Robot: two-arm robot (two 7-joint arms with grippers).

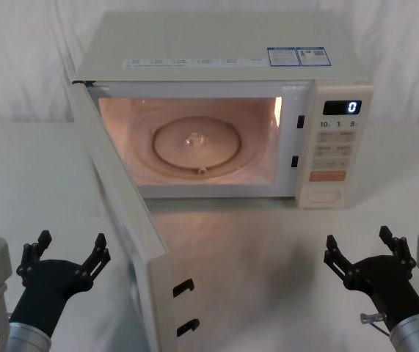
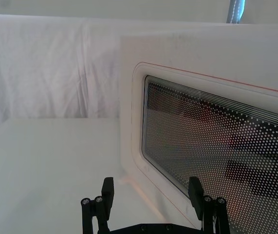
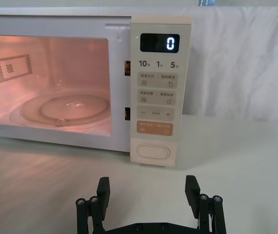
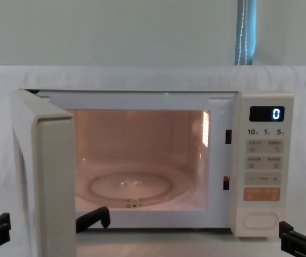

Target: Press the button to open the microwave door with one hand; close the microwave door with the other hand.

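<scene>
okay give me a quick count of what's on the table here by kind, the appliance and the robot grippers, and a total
Microwave, its microwave door swung open: 1
Black grippers, fingers spread: 2, the left gripper beside the door, the right gripper in front of the control panel
Total: 3

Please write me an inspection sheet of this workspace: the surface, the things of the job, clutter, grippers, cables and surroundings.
Surface: white table, bare in front of the microwave.
Microwave door: swung wide open toward the robot's left; cavity lit, glass turntable inside.
Button: cream pill at the bottom of the control panel, nothing touching it; display reads 0.
Clutter: nothing seen.
Left gripper: jaws open, low on the left, beside the door's outer face, not touching.
Right gripper: jaws open, low on the right, in front of the panel, apart from it.
Cables: a thin wire by the right wrist.
Surroundings: white cloth backdrop behind the table.
</scene>
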